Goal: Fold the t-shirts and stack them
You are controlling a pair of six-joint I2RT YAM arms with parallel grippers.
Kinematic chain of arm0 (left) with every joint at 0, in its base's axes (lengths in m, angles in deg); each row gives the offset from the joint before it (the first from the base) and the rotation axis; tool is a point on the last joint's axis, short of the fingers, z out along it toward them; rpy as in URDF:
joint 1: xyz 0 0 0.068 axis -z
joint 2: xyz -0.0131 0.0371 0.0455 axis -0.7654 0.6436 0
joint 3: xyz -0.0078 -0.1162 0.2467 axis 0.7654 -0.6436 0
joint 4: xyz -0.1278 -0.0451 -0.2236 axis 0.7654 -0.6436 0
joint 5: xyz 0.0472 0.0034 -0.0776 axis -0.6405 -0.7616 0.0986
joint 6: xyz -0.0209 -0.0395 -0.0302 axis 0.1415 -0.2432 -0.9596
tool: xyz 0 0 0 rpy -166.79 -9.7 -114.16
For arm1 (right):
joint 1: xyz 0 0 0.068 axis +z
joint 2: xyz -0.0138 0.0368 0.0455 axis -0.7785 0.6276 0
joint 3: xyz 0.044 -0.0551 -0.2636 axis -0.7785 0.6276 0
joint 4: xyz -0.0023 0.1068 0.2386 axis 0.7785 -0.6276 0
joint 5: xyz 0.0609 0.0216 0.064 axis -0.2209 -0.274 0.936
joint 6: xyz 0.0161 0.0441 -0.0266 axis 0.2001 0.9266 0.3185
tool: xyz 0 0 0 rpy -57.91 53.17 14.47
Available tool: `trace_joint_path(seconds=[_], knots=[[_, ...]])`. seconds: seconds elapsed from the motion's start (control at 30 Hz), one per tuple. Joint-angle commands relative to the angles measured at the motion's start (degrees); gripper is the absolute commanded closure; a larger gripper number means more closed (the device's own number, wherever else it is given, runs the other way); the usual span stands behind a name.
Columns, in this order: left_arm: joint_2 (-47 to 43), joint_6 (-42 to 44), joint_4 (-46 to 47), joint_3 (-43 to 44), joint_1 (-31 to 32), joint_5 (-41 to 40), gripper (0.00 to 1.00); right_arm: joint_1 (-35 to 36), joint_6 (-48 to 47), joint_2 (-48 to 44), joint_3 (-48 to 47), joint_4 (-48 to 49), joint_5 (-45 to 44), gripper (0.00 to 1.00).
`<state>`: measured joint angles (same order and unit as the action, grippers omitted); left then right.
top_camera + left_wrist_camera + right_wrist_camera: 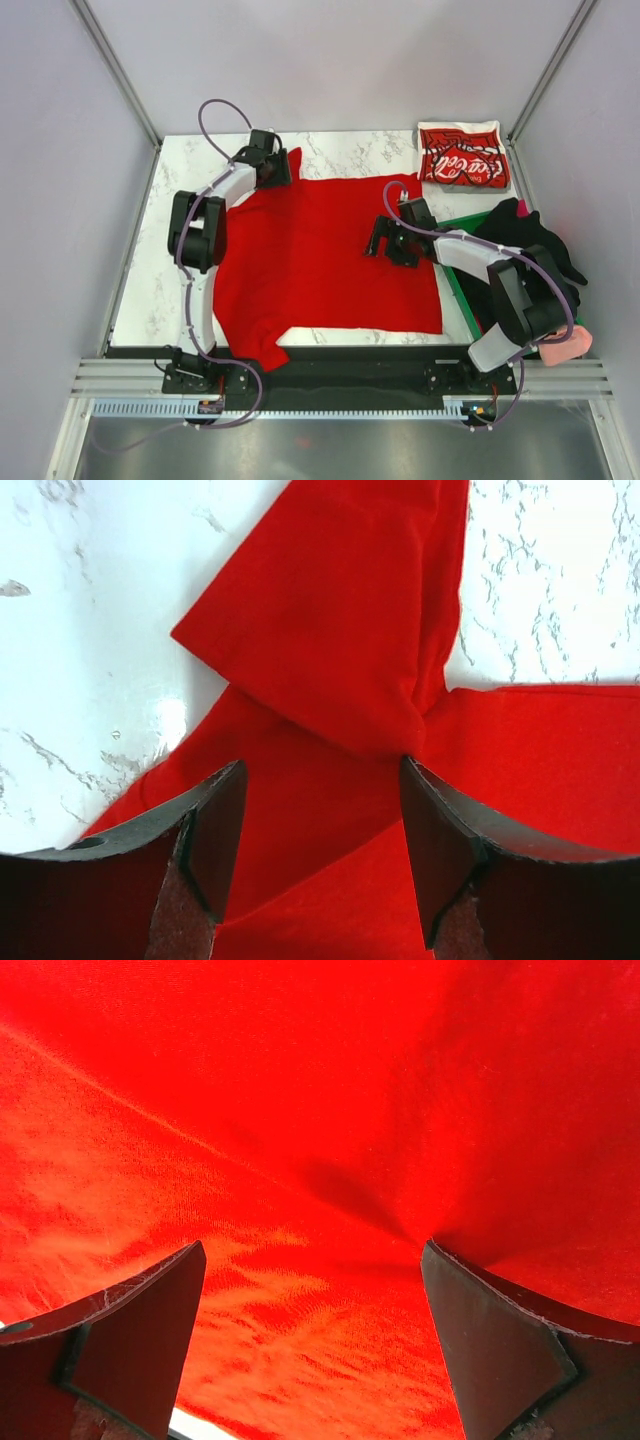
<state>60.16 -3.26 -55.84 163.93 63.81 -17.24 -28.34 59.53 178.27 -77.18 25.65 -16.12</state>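
Plain red t-shirt (330, 260) lies spread flat across the middle of the bench (340, 148), shoulders to the left, hem to the right. The Coca-Cola t-shirt (463, 158) sits folded in the far right corner, well apart.

Step in hand, as I read it: taking hold for the first fold.

Left jaws: spread, straddling the root of the far-left sleeve (320, 630), nothing pinched yet. The sleeve lies flipped and twisted at the seam. Best to bite at the twist and catch the full thickness, so the sleeve comes along rather than trailing.

Right jaws: spread wide, tips down on the cloth at the right of the shirt's body. One tip dents the fabric, with creases running out from it.

Both holds should lift together and keep the far edge taut, or the fold will come out skewed.

Left arm (200, 230): reaching far, elbow raised at the left, wrist angled down over the sleeve.

Right arm (500, 270): stretched leftward from its base, forearm low, wrist tipped onto the shirt.
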Motion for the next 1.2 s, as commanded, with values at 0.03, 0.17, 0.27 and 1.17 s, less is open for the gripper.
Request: trace_joint_path(seconds=[0.03,0.17,0.27,1.17], knots=[[-1.09,-0.6,1.97,5.02,0.11,-6.71,0.32,0.86,-0.98,3.42,2.31,-7.3,-1.44,0.02],[1.2,0.46,-0.93,10.04,-1.3,-8.57,0.33,0.86,-1.51,3.07,2.31,-7.65,-1.09,0.02],[0.59,0.46,-0.76,10.22,-2.0,-9.18,0.34,0.94,-1.86,3.33,2.13,-7.74,-0.82,0.02],[11.83,-4.46,-2.07,16.72,-4.46,-3.91,0.52,0.86,-3.53,4.82,0.81,-8.0,0.5,0.02]])
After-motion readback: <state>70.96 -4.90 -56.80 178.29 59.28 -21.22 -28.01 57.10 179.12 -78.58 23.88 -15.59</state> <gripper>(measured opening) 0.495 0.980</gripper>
